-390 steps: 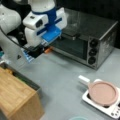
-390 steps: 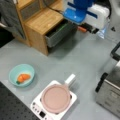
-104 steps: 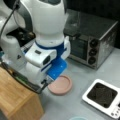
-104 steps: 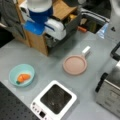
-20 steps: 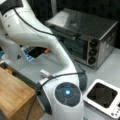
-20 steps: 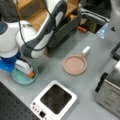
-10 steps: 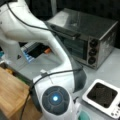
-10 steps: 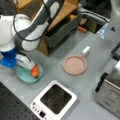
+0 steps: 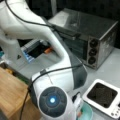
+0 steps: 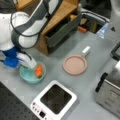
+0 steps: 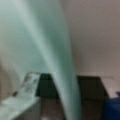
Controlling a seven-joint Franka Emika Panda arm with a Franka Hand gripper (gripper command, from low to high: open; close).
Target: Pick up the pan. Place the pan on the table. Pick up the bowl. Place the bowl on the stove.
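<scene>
The bowl is shifting: since a second ago we see it move toward the stove with the hand (image 10: 32,65) astride its rim, grip unclear, pan (image 10: 74,65) already on the surface (image 10: 97,50).

Behind my workspace sits a silver toaster oven (image 9: 92,42), plus a wooden box (image 10: 53,22) with an open drawer (image 10: 62,31).

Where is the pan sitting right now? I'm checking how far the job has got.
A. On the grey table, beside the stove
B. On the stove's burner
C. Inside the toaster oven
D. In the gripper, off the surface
A: in a front view the pan lies flat on the table, apart from the stove, whose burner is bare; the gripper is down at the bowl.
</scene>
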